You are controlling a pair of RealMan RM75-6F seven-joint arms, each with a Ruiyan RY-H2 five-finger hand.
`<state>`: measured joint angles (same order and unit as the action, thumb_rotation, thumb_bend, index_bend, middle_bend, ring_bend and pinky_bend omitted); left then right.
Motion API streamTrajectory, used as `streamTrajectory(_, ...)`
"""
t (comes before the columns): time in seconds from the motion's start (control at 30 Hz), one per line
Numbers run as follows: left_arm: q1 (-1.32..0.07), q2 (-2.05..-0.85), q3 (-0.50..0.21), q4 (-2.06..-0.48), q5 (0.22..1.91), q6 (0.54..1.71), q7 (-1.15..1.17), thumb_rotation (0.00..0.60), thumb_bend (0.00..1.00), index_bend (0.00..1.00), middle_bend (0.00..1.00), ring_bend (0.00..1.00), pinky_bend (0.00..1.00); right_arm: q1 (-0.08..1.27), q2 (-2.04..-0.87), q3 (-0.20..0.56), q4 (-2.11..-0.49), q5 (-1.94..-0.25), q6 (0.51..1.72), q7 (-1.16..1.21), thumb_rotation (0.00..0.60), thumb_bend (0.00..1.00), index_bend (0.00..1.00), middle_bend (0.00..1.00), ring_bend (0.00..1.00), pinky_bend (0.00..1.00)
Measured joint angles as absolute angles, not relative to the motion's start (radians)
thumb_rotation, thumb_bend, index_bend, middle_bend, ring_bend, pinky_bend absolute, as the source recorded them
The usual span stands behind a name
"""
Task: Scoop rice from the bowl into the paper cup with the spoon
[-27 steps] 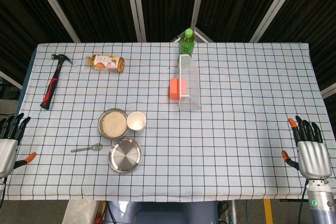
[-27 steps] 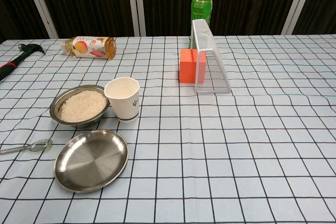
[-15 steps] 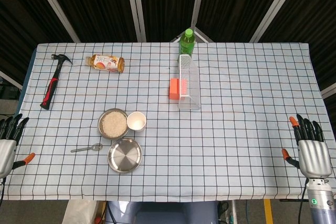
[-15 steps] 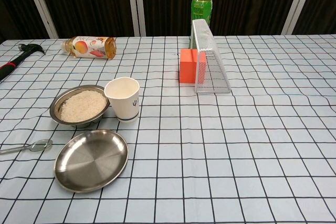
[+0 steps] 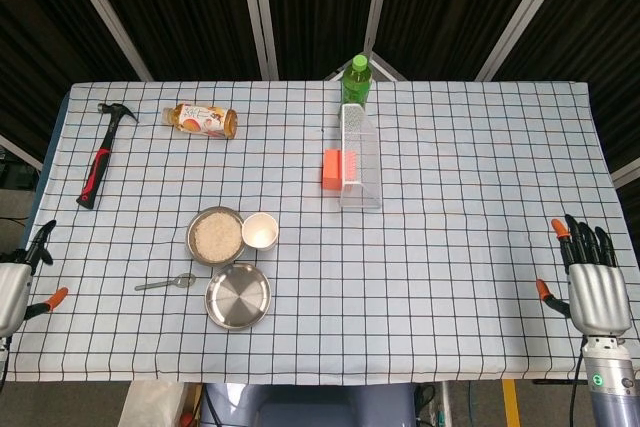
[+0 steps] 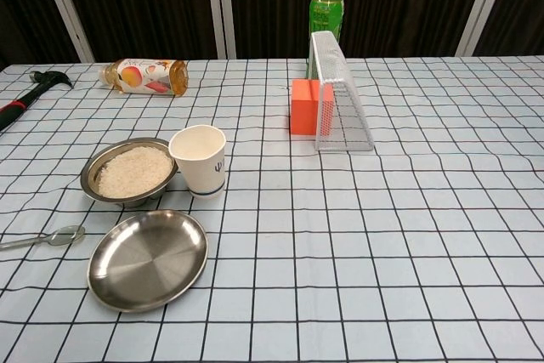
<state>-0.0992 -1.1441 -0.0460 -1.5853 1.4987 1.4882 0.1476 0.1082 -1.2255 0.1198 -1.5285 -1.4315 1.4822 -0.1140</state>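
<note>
A steel bowl of white rice (image 5: 215, 236) (image 6: 129, 171) sits left of centre on the checked cloth. A white paper cup (image 5: 260, 231) (image 6: 199, 159) stands upright, touching the bowl's right side. A metal spoon (image 5: 167, 282) (image 6: 42, 238) lies flat on the cloth, in front of and to the left of the bowl. My left hand (image 5: 17, 282) hangs off the table's left edge, partly closed and holding nothing. Off the right edge, my right hand (image 5: 592, 282) is open with its fingers spread. Both hands show only in the head view.
An empty steel plate (image 5: 238, 296) (image 6: 148, 258) lies just in front of the bowl. A hammer (image 5: 100, 155) and a lying juice bottle (image 5: 203, 119) are at the back left. A green bottle (image 5: 355, 79), a clear rack (image 5: 359, 157) and an orange block (image 5: 333, 168) stand at the back centre.
My left hand has partly closed. My right hand has barely moved. Nothing on the table has moved.
</note>
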Motion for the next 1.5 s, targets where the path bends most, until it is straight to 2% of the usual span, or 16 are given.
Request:
streamTrajectory(0.07, -0.107, -1.141, -0.045, -1.605, 1.485, 1.458, 0.15, 0.6, 0.17, 0.44, 1.0, 1.0, 1.0, 0.108, -1.227, 0.12, -1.527, -1.435, 1.486, -0.113, 0.6, 0.32, 0.0, 0.0, 0.0, 0.0)
streamTrajectory(0.4, -0.196, -1.137, -0.066, -1.752, 1.315, 1.248, 0.272, 0.6, 0.23, 0.46, 1.0, 1.0, 1.0, 0.106, -1.231, 0.12, -1.527, -1.444, 1.499, -0.117, 0.6, 0.32, 0.0, 0.0, 0.0, 0.0)
streamTrajectory(0.7, -0.279, -1.199, -0.087, -1.794, 1.144, 1.15, 0.467, 0.6, 0.29, 0.45, 1.0, 1.0, 1.0, 0.098, -1.23, 0.121, -1.541, -1.448, 1.52, -0.133, 0.6, 0.32, 0.0, 0.0, 0.0, 0.0)
streamTrajectory(1.03, -0.342, -1.294, -0.085, -1.775, 0.995, 1.107, 0.607, 0.6, 0.32, 0.45, 1.0, 1.0, 1.0, 0.093, -1.233, 0.123, -1.547, -1.453, 1.536, -0.146, 0.6, 0.32, 0.0, 0.0, 0.0, 0.0)
streamTrajectory(1.5, -0.394, -1.406, -0.07, -1.711, 0.89, 1.13, 0.681, 0.6, 0.37, 0.47, 1.0, 1.0, 1.0, 0.09, -1.246, 0.13, -1.535, -1.46, 1.556, -0.145, 0.6, 0.32, 0.0, 0.0, 0.0, 0.0)
